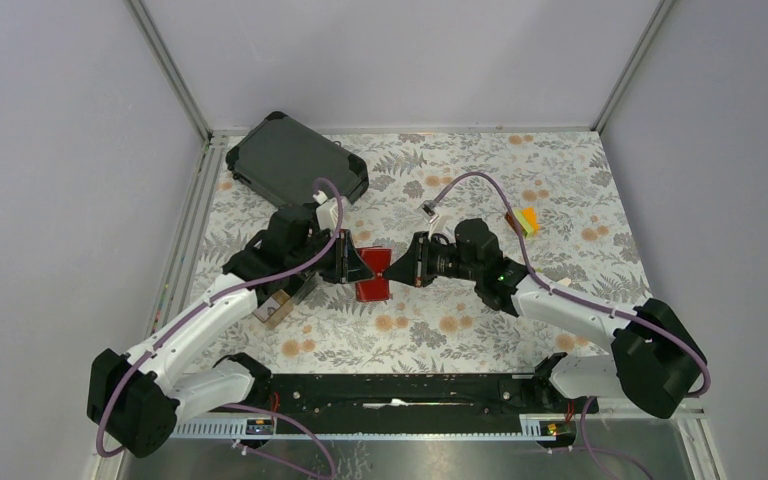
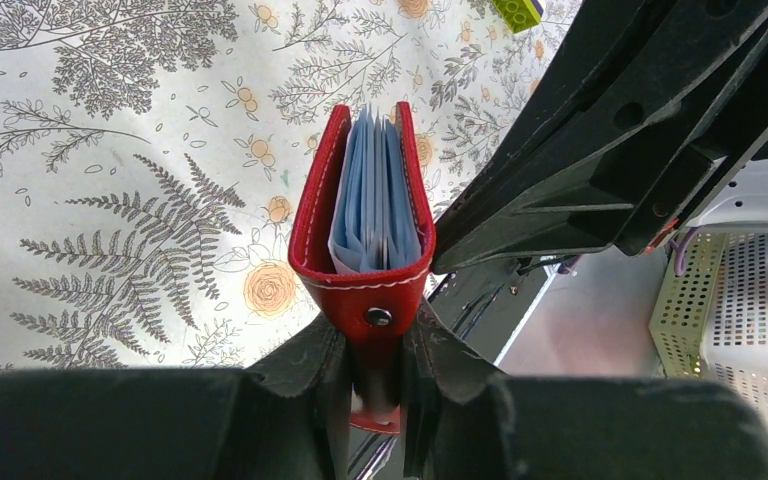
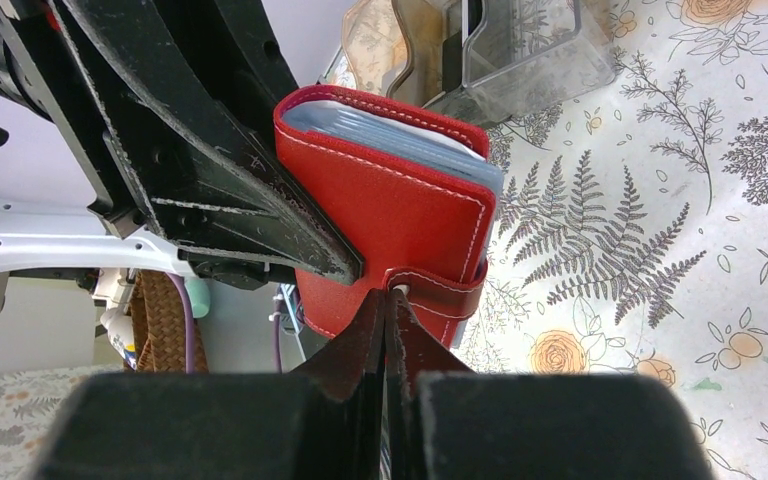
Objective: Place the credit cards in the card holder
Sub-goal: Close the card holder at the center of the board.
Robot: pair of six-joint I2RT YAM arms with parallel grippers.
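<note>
**Operator:** While both arms reach in over the table, how is each one posed?

**Technician:** Both arms extend inward from their bases and meet nose to nose near the table centre. The left gripper points right and the right gripper points left. The card holder sits between them.

**Operator:** State of the left gripper?

**Technician:** Clamped on the card holder. In the left wrist view, one finger lies on each side of the holder's narrow end, just below the metal stud. The holder stands on edge, with its two red covers slightly apart.

**Operator:** State of the right gripper?

**Technician:** Its jaws are closed together. The tips bear on the snap tab, which is wrapped round the holder's edge. Whether they pinch the tab cannot be determined.

**Operator:** Location of the credit cards?

**Technician:** The credit cards are inside the holder. Blue and grey edges show between the covers. The holder does not touch the table.

**Operator:** Surrounding items?

**Technician:** The dark case lies at the far left, the coloured blocks at the far right, and the clear box is to the left of the holder.
</note>
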